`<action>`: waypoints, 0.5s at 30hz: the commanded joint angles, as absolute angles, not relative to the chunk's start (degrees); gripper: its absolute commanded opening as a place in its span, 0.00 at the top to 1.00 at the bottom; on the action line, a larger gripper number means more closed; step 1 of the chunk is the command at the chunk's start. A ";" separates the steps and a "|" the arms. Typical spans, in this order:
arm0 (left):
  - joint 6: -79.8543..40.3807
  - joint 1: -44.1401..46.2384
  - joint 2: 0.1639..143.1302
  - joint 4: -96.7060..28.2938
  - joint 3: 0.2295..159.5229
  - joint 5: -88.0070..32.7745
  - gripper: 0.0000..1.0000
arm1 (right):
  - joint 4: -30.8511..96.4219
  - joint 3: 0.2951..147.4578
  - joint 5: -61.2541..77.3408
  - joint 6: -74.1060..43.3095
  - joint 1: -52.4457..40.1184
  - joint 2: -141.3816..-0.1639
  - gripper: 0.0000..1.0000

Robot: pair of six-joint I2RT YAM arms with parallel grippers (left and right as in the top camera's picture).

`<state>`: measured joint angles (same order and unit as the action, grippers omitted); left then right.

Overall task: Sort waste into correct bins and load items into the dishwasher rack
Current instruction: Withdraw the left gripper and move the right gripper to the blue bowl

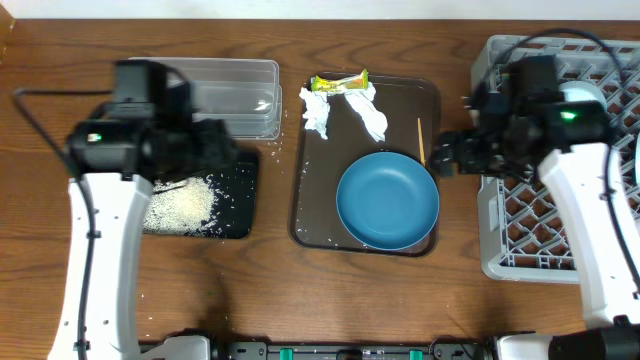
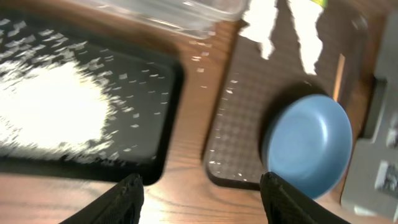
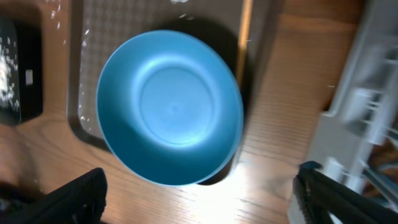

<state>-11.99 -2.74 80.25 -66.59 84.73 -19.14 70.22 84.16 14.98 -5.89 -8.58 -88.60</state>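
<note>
White rice (image 1: 185, 207) lies in the shallow black tray (image 1: 240, 225), also seen in the left wrist view (image 2: 50, 106). The clear tub (image 1: 240, 90) stands behind it. Two crumpled tissues (image 1: 318, 110) (image 1: 370, 118), a yellow-green wrapper (image 1: 338, 82), a thin wooden stick (image 1: 421, 140) and the large blue dish (image 1: 387, 200) lie on the brown serving tray (image 1: 315, 190). The grey rack (image 1: 520, 240) stands at the right. My left gripper (image 2: 202, 202) is open and empty above the black tray's right edge. My right gripper (image 3: 205, 199) is open and empty, between the dish (image 3: 171, 106) and the rack (image 3: 367, 112).
Loose rice grains are scattered on the wood beside the black tray (image 2: 171, 81) and on the serving tray (image 2: 239, 124). A pale rounded item (image 1: 582, 95) sits in the rack, partly hidden by my right arm. The small bowls and the cup are not clearly visible.
</note>
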 commanded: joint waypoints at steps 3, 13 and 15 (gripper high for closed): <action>-11.70 -7.81 80.16 -68.36 84.75 -19.38 0.34 | 70.59 84.25 10.15 -10.70 -12.93 -94.19 0.09; -11.68 -8.88 80.16 -68.34 84.75 -19.35 0.31 | 73.65 84.25 6.68 -13.50 -14.33 -107.81 0.34; -11.70 -8.88 80.16 -68.34 84.75 -19.38 0.32 | 73.76 84.25 6.68 -13.50 -14.33 -110.10 0.41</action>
